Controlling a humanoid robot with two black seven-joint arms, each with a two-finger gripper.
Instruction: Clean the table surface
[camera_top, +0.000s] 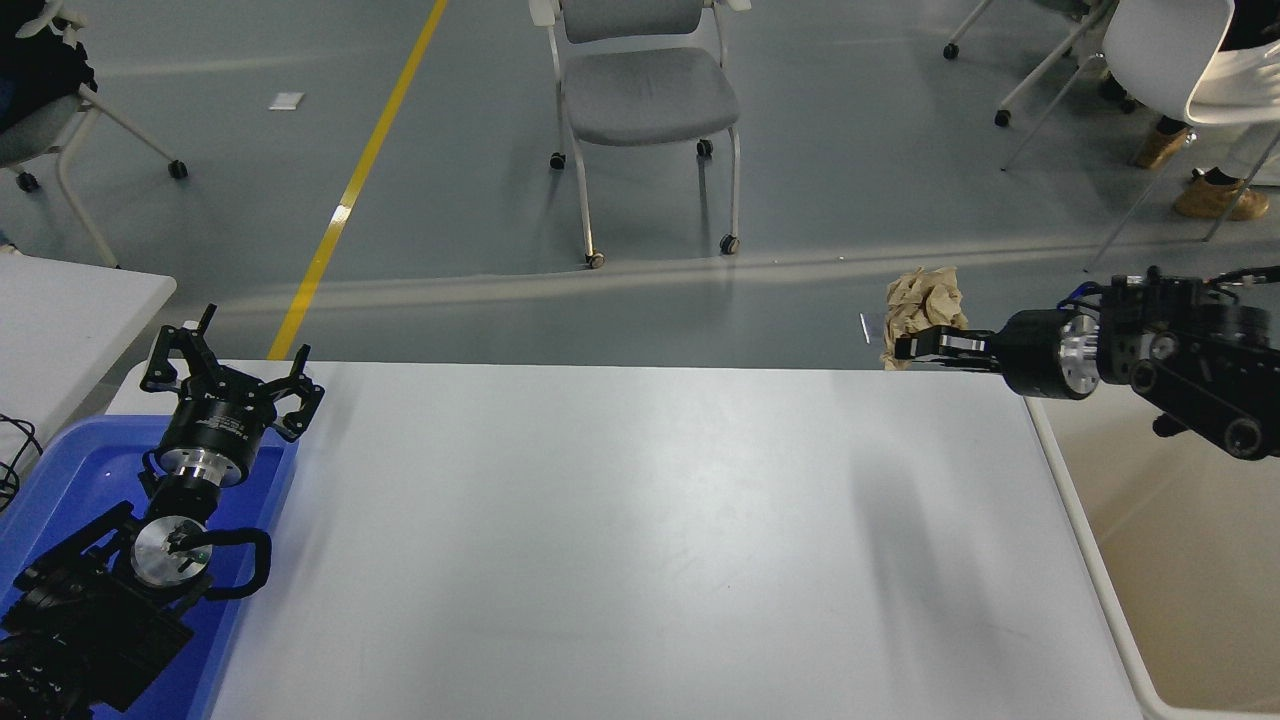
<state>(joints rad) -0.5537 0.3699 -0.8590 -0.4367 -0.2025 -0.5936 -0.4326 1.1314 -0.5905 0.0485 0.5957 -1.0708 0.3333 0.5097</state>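
Observation:
The white table surface (620, 540) fills the lower middle of the head view. My right gripper (915, 345) is shut on a crumpled brown paper ball (922, 308) and holds it high above the table's far right corner. The right arm comes in from the right edge, over the white bin. My left gripper (232, 365) is open and empty, parked at the lower left over the blue tray.
A blue tray (60, 480) sits at the table's left end. A white bin (1180, 560) stands at the table's right side. A smaller white table (60, 310) is at the far left. Chairs (645, 90) stand on the floor beyond.

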